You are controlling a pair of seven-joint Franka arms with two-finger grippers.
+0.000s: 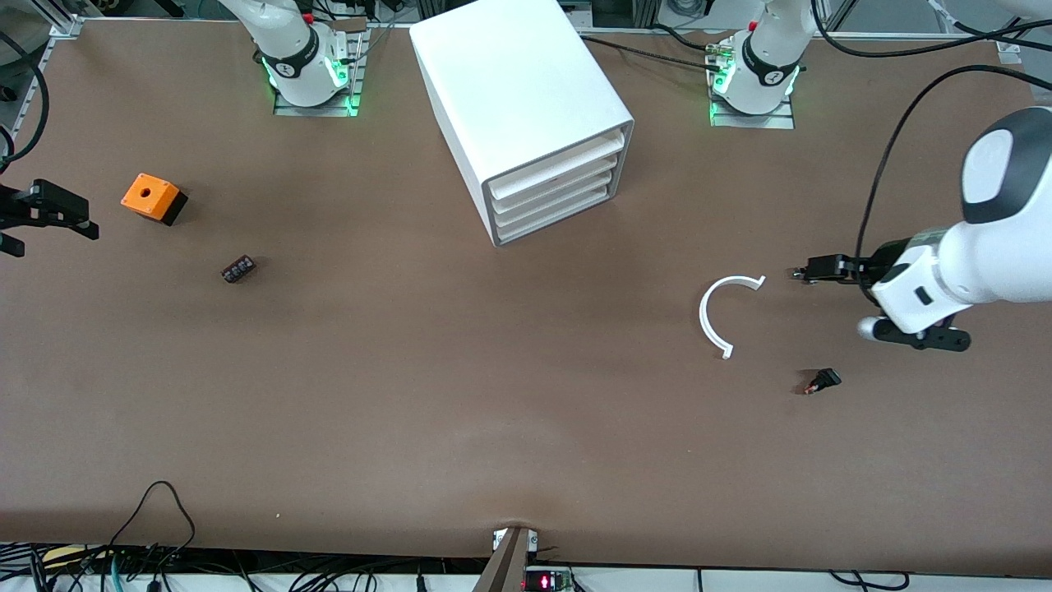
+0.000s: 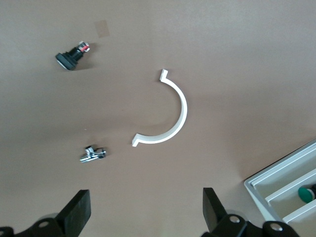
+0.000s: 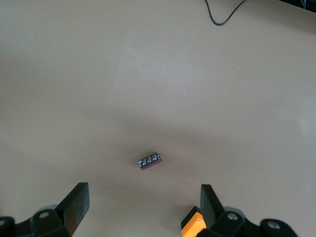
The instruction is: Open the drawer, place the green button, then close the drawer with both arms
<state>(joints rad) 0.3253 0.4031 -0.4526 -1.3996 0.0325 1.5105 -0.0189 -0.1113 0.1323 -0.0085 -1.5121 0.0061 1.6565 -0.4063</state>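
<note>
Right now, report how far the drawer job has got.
Done: unclear. The drawers look shut, yet a green cap shows at their front; whether it lies inside one I cannot tell. In hand: nothing; left hand and right hand are open, empty, each over its end of the table. Left: possibly every step.

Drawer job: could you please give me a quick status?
Left gripper open beside white arc. Right gripper open near orange cube. Drawer shut.

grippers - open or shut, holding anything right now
Left gripper: open, empty, over the table near the white curved piece.
Right gripper: open, empty, over the table near the orange cube and small black oblong piece.
</note>
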